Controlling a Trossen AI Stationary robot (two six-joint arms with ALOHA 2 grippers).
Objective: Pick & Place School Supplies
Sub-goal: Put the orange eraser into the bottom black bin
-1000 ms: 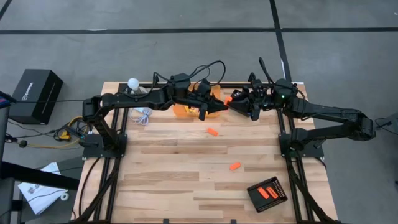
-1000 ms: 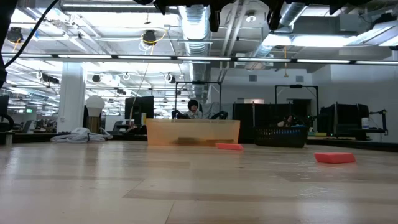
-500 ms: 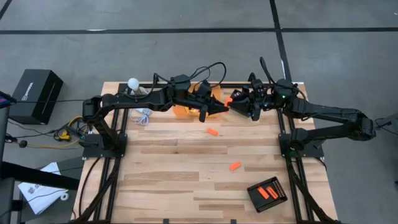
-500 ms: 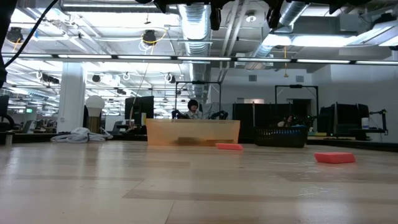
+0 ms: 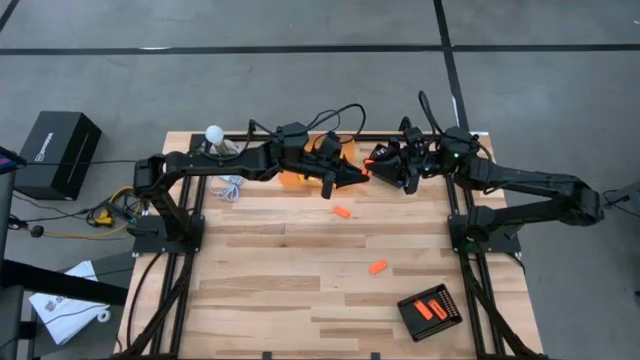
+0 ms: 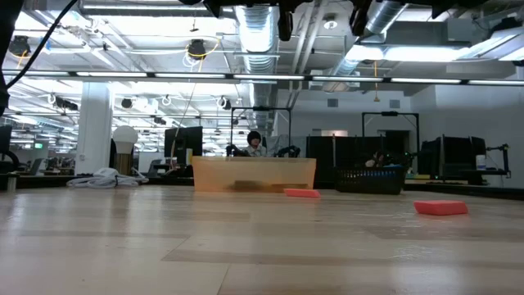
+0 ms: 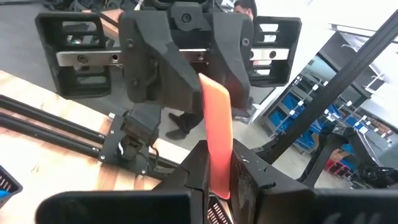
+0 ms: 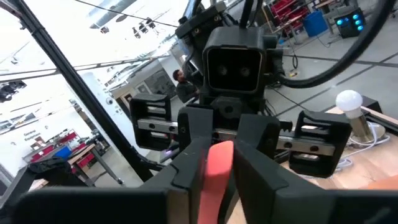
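Both arms meet tip to tip above the far edge of the desk [image 5: 300,260], at the upper middle of the high view. The left gripper [image 5: 356,174] and the right gripper [image 5: 378,166] face each other, with one orange piece [image 7: 216,140] between them. In the left wrist view the left fingers [image 7: 194,171] are clamped on the near end of this flat orange piece, and its far end stands between the right arm's fingers. In the right wrist view the same piece [image 8: 216,177] sits between the right fingers [image 8: 189,158], which are close on both sides of it; whether they press it I cannot tell.

Just behind the left gripper an orange bin [image 5: 296,178] rests near the upper edge of the desk. Two more orange pieces lie loose on the wood: one [image 5: 341,212] just below the grippers, another [image 5: 377,267] lower, toward the lower right. At the lower right corner a black tray [image 5: 430,311] holds two orange pieces [image 5: 433,305].

At the left of the high view a black box [image 5: 56,152] on the floor bears pale writing, too small to read.
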